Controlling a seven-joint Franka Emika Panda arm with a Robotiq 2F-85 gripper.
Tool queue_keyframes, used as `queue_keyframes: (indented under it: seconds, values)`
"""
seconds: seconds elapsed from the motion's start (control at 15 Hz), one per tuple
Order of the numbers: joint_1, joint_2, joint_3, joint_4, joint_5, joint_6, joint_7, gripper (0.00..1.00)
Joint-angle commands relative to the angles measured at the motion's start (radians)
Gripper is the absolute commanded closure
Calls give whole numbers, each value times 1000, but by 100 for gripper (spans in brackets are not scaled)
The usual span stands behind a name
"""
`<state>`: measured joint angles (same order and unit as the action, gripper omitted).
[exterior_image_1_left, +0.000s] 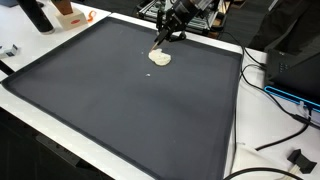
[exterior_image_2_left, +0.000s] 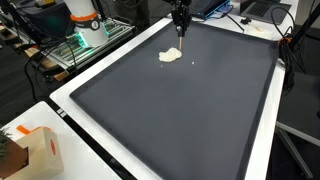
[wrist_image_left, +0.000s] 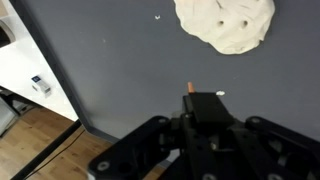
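Note:
A flat, pale lump of dough (exterior_image_1_left: 160, 57) (exterior_image_2_left: 171, 55) lies on the dark grey mat (exterior_image_1_left: 130, 100) (exterior_image_2_left: 190, 110) toward its far edge. In the wrist view the dough (wrist_image_left: 225, 22) shows small dents in its top. My gripper (exterior_image_1_left: 166, 33) (exterior_image_2_left: 181, 24) hangs just above and beside the dough. Seen from the wrist, the gripper (wrist_image_left: 205, 100) is shut on a thin orange-tan stick (wrist_image_left: 189, 88); its tip pokes out past the fingers and points at the mat short of the dough. Small white crumbs (wrist_image_left: 160, 18) lie on the mat.
A white table rim (exterior_image_2_left: 70, 105) frames the mat. A cardboard box (exterior_image_2_left: 35, 150) stands at one corner. An orange-and-white object (exterior_image_2_left: 85, 20) and equipment sit beyond the edge. Cables (exterior_image_1_left: 280, 120) trail off one side. The wooden floor (wrist_image_left: 40, 140) shows past the table edge.

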<state>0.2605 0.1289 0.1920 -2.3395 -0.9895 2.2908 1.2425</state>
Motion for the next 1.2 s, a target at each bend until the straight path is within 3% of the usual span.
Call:
queue_keyframes:
  seconds: [0.0, 0.53, 1.13]
  values:
    - [-45, -94, -1, -83, 118, 131, -158, 97]
    - [-87, -161, -25, -124, 479, 210, -517, 97]
    - [-110, -187, -38, -125, 823, 179, -857, 97]
